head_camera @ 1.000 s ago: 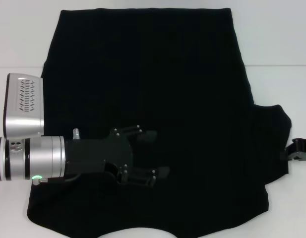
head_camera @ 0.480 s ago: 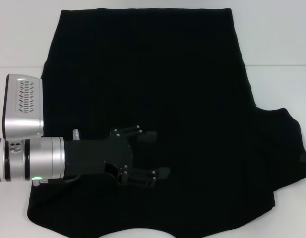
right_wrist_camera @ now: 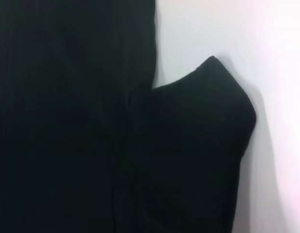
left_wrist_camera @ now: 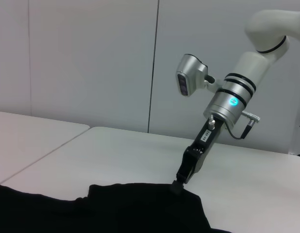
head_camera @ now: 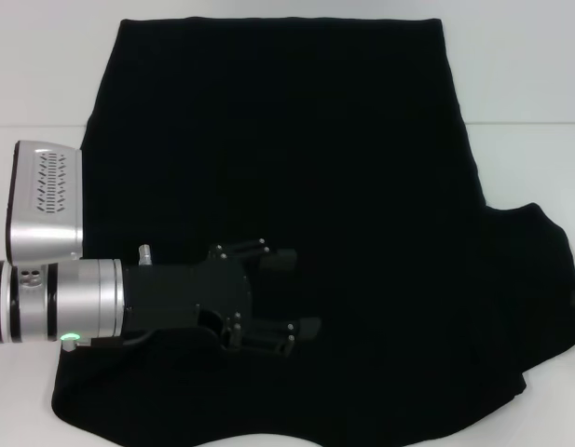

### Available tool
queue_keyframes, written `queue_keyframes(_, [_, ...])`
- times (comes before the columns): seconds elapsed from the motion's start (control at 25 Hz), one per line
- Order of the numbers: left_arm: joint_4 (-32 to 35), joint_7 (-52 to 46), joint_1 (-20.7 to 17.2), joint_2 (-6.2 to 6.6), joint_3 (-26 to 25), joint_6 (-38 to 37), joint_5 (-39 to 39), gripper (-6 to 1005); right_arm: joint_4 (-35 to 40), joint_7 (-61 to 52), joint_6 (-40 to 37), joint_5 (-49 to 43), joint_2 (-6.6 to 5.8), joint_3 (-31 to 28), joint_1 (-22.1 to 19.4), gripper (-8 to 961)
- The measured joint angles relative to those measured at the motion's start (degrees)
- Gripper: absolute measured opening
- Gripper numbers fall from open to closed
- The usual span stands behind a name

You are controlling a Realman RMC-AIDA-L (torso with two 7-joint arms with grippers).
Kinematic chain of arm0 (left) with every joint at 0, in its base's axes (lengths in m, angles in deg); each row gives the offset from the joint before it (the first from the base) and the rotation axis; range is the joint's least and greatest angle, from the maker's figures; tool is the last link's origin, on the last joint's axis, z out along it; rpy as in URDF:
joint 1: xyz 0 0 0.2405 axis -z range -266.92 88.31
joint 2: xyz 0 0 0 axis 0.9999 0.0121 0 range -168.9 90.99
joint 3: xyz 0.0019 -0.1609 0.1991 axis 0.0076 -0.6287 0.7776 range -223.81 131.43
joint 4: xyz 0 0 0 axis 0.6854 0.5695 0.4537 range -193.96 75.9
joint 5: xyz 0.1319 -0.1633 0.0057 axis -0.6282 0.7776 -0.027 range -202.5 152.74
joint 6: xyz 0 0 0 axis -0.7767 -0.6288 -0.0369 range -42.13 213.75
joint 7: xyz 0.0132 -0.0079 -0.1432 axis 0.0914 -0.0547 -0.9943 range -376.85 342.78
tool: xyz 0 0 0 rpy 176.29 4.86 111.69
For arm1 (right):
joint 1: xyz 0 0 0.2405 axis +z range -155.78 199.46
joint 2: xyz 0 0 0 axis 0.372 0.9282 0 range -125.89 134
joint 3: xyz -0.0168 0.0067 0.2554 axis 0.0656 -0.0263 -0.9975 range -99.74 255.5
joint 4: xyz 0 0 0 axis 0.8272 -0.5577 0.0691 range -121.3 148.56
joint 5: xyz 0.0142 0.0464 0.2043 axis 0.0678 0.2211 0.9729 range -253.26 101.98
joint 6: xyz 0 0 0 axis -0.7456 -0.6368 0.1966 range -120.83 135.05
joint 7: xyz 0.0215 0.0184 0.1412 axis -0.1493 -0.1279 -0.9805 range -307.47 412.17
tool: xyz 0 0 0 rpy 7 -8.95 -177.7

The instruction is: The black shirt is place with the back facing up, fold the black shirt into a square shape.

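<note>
Left hand (head_camera: 285, 296): hovering over the near-left part of the black shirt, silver wrist reaching in from the left edge of the head view — fingers spread wide apart, nothing between them.
Black shirt (head_camera: 296, 168): spread flat on the white surface (head_camera: 520, 74), plain dark side up, covering most of the middle of the head view; its straight far edge lies at the back, and its near edge curves up in a shallow arc.
Right sleeve (head_camera: 539, 251): sticks out sideways from the body of the shirt toward the right, lying flat on the surface with a rounded tip.
Right hand (left_wrist_camera: 178, 186): at the sleeve's outer edge — seen from the left wrist view with its tip down on the cloth; whether it grips the fabric or is just touching it I cannot tell.
</note>
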Motion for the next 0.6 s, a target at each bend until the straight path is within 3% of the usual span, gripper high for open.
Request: queue_keyframes(0.6, [-0.29, 0.08, 0.23, -0.06, -0.09, 0.45, -0.01, 934, 1.57, 0.13, -0.47, -0.28, 0.72, 1.46, 6.94, 60])
